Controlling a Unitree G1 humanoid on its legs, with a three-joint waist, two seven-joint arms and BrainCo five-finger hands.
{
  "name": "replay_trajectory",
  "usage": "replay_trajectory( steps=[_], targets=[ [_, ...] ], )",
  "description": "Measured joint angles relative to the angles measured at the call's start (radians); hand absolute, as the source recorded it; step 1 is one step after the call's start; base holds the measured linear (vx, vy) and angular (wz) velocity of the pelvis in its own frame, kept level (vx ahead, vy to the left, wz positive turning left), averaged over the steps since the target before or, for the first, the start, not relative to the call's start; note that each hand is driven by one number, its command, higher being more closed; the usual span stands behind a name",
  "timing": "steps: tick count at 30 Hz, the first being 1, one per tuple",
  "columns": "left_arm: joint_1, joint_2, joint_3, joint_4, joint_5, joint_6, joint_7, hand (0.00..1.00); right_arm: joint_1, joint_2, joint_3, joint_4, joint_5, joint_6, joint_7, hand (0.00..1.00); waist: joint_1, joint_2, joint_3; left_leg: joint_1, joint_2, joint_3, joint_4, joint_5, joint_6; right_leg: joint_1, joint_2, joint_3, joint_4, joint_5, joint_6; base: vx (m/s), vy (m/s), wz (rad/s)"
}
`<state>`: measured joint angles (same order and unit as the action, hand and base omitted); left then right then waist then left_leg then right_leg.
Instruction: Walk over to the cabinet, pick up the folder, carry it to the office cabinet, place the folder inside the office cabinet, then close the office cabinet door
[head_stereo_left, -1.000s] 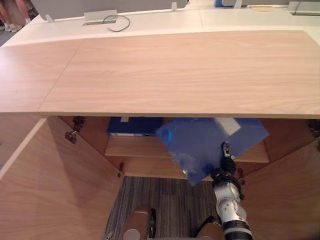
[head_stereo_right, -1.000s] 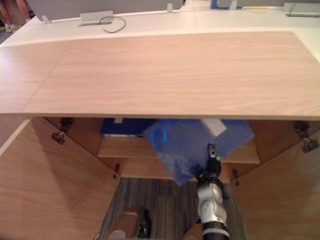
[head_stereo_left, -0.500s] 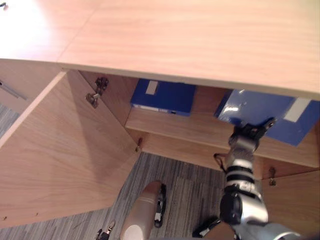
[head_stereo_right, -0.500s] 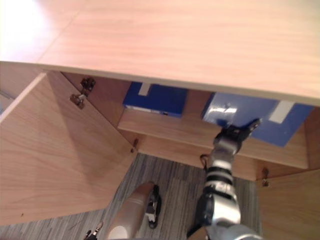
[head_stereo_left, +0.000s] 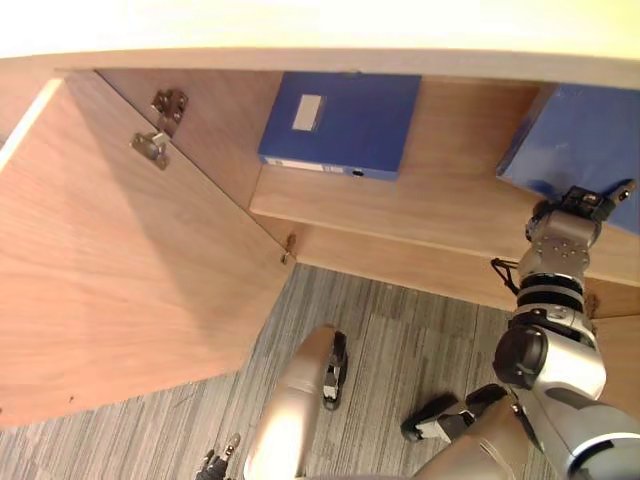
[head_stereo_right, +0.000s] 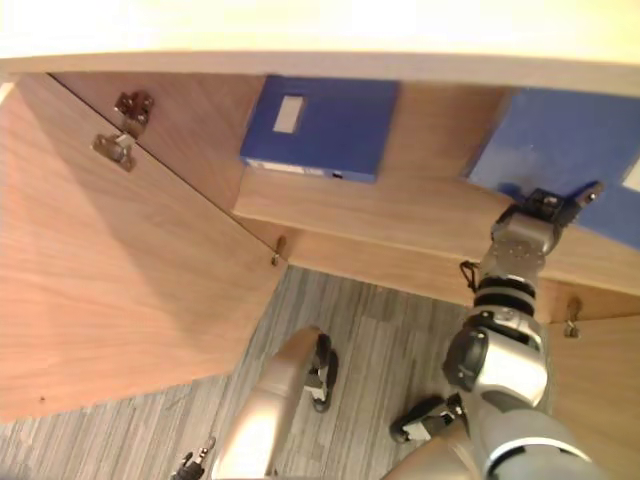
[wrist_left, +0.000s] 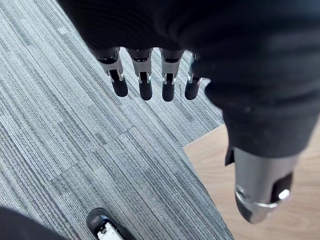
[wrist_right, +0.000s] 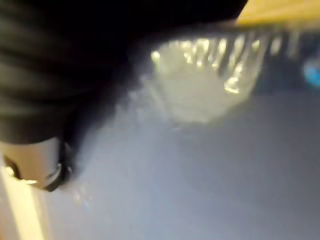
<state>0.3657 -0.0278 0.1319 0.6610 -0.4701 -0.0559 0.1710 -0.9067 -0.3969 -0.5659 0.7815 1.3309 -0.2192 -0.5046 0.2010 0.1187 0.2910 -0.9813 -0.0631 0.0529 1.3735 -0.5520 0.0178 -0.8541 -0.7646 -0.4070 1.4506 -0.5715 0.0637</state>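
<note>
Folder, right end of shelf: I am judging to push it flat and deeper with my right hand, hold unreadable; left hand hanging slack-fingered.

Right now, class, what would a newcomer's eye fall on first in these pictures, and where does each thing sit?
The large blue folder sits at the right inside the cabinet, with the right hand at its near edge. A second blue folder lies flat on the shelf further left, and the wooden cabinet door stands wide open at the left.
</note>
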Motion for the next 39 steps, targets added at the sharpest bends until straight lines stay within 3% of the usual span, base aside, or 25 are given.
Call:
replay_trajectory(
  steps=[8,15,24,29,36,37,39],
  targets=[
    [0.000,0.002,-0.013,0.001,-0.002,0.000,0.019,0.00,-0.016,-0.032,0.008,0.037,-0.025,0.037,0.000,0.00,0.003,0.000,0.007,0.001,0.011,-0.001,-0.009,0.003,-0.001,-0.002,0.014,-0.001,-0.008,-0.002,-0.004,0.01,-0.072,-0.03],
    [-0.001,0.003,-0.012,-0.005,-0.015,0.001,0.019,0.00,-0.035,-0.037,0.088,0.054,-0.143,0.093,0.008,0.00,-0.001,-0.003,0.020,0.036,0.017,-0.004,-0.056,0.024,-0.017,0.028,0.031,-0.015,-0.043,0.001,-0.007,0.02,-0.083,-0.02],
    [-0.002,-0.002,0.013,-0.060,-0.051,-0.001,-0.005,0.00,-0.086,-0.093,0.316,0.131,-0.560,0.275,0.164,0.00,-0.009,-0.011,0.048,0.112,0.023,-0.019,-0.176,0.078,-0.029,0.125,0.061,-0.088,-0.146,0.031,-0.020,0.04,-0.072,0.02],
    [-0.003,0.000,0.022,-0.086,-0.050,-0.005,-0.024,0.00,-0.116,-0.149,0.483,0.213,-0.776,0.345,0.254,0.00,-0.019,-0.018,0.060,0.133,0.025,-0.025,-0.261,0.128,-0.032,0.155,0.080,-0.131,-0.218,0.064,-0.030,0.05,-0.046,0.04],
    [-0.003,0.009,0.026,-0.188,-0.021,-0.002,-0.084,0.00,-0.179,-0.191,0.744,0.314,-1.068,0.383,0.440,0.00,-0.032,-0.041,0.102,0.200,0.035,-0.047,-0.423,0.217,-0.038,0.238,0.128,-0.215,-0.350,0.116,-0.057,0.05,-0.058,0.05],
    [-0.003,0.014,0.026,-0.205,-0.008,0.004,-0.104,0.00,-0.177,-0.177,0.824,0.315,-1.155,0.384,0.506,0.00,-0.036,-0.046,0.105,0.234,0.045,-0.048,-0.486,0.246,-0.042,0.264,0.157,-0.232,-0.407,0.140,-0.063,0.03,-0.052,-0.08],
    [-0.003,0.022,0.026,-0.216,-0.001,0.011,-0.124,0.00,-0.166,-0.160,0.876,0.313,-1.239,0.378,0.566,0.00,-0.039,-0.047,0.106,0.264,0.063,-0.047,-0.541,0.269,-0.046,0.292,0.191,-0.250,-0.465,0.165,-0.071,0.04,-0.062,-0.20]
  ],
)
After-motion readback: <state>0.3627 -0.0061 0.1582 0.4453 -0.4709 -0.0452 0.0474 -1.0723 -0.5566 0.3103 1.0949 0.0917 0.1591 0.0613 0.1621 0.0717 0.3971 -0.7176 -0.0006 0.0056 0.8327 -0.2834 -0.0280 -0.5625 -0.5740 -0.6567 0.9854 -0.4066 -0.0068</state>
